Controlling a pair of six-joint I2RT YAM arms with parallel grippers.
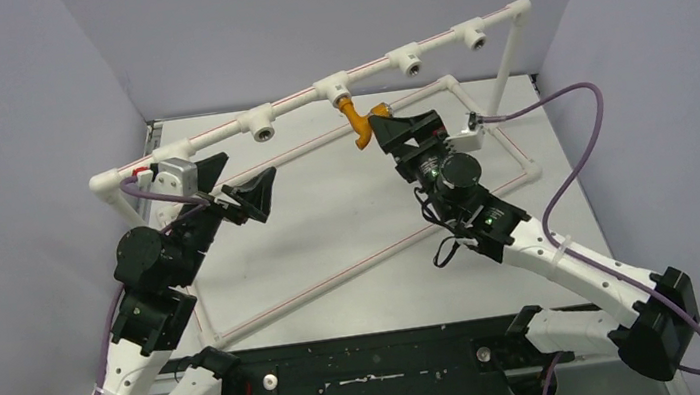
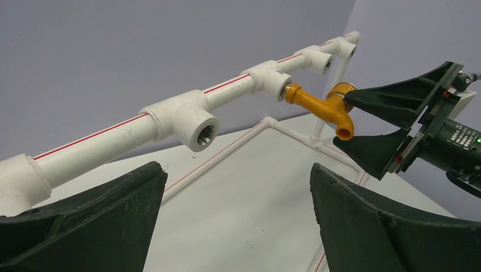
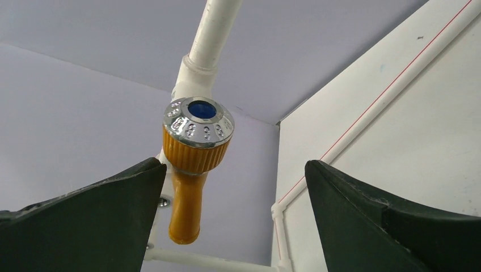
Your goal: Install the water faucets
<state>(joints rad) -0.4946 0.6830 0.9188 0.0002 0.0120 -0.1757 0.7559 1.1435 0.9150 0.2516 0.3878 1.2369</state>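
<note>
Faucet seated in the middle tee; both grippers spread wide.

I see the orange-brass faucet [image 1: 354,122] set by its threaded end into the middle tee socket [image 1: 332,87] of the raised white pipe rail [image 1: 299,102], its spout hanging down and its silvery round cap facing my right wrist camera; the right gripper [image 2: 344,121] has its jaws wide apart on either side of the faucet and clamps nothing (the upper finger sits just beside the knurled knob, though I cannot tell whether it touches); the left gripper [image 1: 249,173] hovers well apart from the faucet, near the left part of the rail, jaws equally wide and holding nothing; a neighbouring tee socket [image 2: 195,123] shows its threads just ahead of it; the white table [image 1: 330,230] lies below.
</note>
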